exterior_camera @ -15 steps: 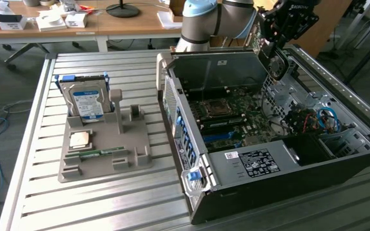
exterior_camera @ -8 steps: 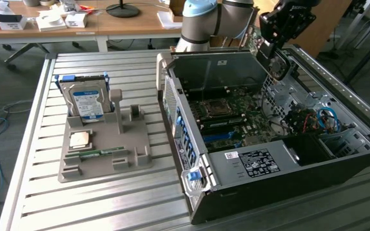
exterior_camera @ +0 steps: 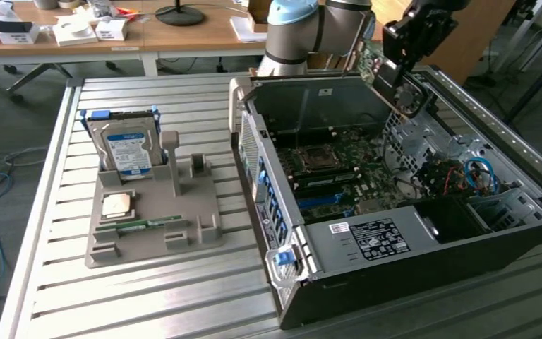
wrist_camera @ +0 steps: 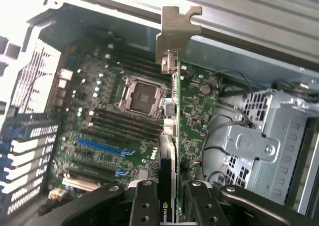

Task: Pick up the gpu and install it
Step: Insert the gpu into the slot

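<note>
Exterior view first. Carries the gpu (exterior_camera: 370, 65) in the gripper (exterior_camera: 391, 62), high over the far end of the open computer case (exterior_camera: 422, 289), just beside the robot arm (exterior_camera: 299, 32). Keeps the green board above the case rim, well clear of the motherboard (exterior_camera: 337, 169), not yet seated. Adds the wider scene: a slatted metal table (exterior_camera: 158, 304) and, to the exterior view's left of the case, a grey tray (exterior_camera: 149, 247). Holds on that tray a hard drive (exterior_camera: 128, 150) standing upright in a slot, a square chip (exterior_camera: 118, 205) lying flat, and a thin memory stick (exterior_camera: 144, 224) just beside the chip. Takes in a wooden desk (exterior_camera: 186, 35) beyond the table.

Wrist view next. Looks along the card into the case. Adds the grip up close: black fingers (wrist_camera: 144, 203) pressed against both faces of the gpu (wrist_camera: 182, 126), jaws clamped on it. Presents the card edge-on, with its metal bracket (wrist_camera: 177, 32) at the end away from the gripper (wrist_camera: 172, 206). Places it over the motherboard (wrist_camera: 99, 111), between the empty socket (wrist_camera: 142, 94) and the grey drive cage (wrist_camera: 264, 136).
</note>
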Robot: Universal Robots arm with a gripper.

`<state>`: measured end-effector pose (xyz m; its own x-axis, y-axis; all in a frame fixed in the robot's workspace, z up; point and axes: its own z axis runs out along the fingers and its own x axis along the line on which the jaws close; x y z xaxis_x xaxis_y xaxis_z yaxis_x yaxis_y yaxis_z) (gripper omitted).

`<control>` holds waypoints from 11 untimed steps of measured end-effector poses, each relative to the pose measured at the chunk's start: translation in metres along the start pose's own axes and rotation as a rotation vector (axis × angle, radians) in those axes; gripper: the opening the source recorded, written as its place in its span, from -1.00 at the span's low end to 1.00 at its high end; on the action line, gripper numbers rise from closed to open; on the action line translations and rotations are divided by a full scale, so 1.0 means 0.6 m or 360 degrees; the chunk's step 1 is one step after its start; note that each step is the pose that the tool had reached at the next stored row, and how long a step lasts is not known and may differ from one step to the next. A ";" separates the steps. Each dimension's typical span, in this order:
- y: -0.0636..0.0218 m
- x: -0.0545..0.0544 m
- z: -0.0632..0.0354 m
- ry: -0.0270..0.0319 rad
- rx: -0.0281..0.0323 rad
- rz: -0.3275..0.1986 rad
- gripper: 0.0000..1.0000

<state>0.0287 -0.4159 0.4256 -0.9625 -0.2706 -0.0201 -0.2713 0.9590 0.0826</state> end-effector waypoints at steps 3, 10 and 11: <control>0.000 0.000 0.000 0.00086 0.00036 -0.0085 -0.47; 0.000 0.000 0.001 0.00278 0.00138 -0.0269 -0.47; 0.000 0.000 0.001 0.00303 0.00151 -0.0294 -0.47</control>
<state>0.0287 -0.4159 0.4251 -0.8962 -0.4435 -0.0151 -0.4434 0.8936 0.0698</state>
